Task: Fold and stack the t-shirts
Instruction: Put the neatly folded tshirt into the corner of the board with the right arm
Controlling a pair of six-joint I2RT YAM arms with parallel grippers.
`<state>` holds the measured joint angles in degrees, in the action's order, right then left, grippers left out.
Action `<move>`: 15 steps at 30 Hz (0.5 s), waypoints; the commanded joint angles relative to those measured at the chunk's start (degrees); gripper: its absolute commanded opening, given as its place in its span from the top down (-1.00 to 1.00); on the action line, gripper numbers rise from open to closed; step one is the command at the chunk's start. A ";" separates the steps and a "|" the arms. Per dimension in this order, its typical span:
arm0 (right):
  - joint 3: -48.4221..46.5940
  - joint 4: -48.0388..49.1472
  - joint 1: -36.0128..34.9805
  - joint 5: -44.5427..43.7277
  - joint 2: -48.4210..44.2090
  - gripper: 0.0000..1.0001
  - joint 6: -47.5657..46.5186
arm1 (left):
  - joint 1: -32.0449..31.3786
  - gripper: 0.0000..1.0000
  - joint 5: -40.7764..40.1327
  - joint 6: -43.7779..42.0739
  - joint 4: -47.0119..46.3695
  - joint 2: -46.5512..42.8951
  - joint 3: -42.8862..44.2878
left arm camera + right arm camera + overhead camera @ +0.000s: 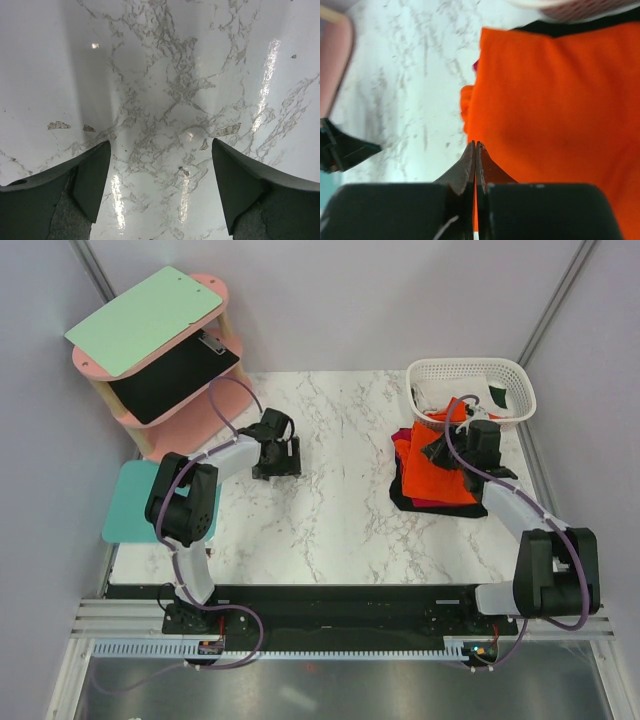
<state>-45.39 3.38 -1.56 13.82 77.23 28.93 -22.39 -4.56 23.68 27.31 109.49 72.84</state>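
Overhead, the bright orange cloth t-shirt [430,486] tops a dark pile directly beneath the right jaws, well apart from the left jaws. Left wrist: spread over bare white marble table [165,75]. Right wrist: pressed together, empty, above the shirt's edge.

A white basket [470,368] sits far right on the marble table [340,510], a pink shelf [190,418] with a green board [145,318] stands far left, and a teal mat [125,508] lies at the left.

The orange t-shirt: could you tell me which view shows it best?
Top external: the orange t-shirt lies nearly whole atop the pile. Right wrist shows a blurred close-up beyond the shut right claw; left wrist shows only marble.
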 commanded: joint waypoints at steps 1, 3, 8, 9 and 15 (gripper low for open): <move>3.37 18.05 0.07 15.78 2.83 1.00 9.12 | -1.68 -0.75 4.02 0.05 -1.47 1.52 0.99; 4.16 19.21 0.51 15.89 3.10 1.00 9.04 | -3.09 -0.70 4.29 -0.13 -4.61 -0.14 0.99; 7.85 23.77 4.02 15.71 1.26 1.00 10.62 | -7.57 -0.50 14.82 0.75 -10.60 -1.13 5.20; 9.42 25.70 5.50 15.01 0.82 1.00 11.06 | -8.45 -0.44 16.15 0.75 -10.96 -0.69 6.60; 13.56 31.15 10.52 12.11 0.99 1.00 15.01 | -14.60 0.38 24.05 1.80 -12.45 6.34 21.01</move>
<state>-34.00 26.28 6.46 26.83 78.81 40.53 -34.20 11.18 24.49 20.03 112.55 85.52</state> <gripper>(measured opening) 0.005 0.422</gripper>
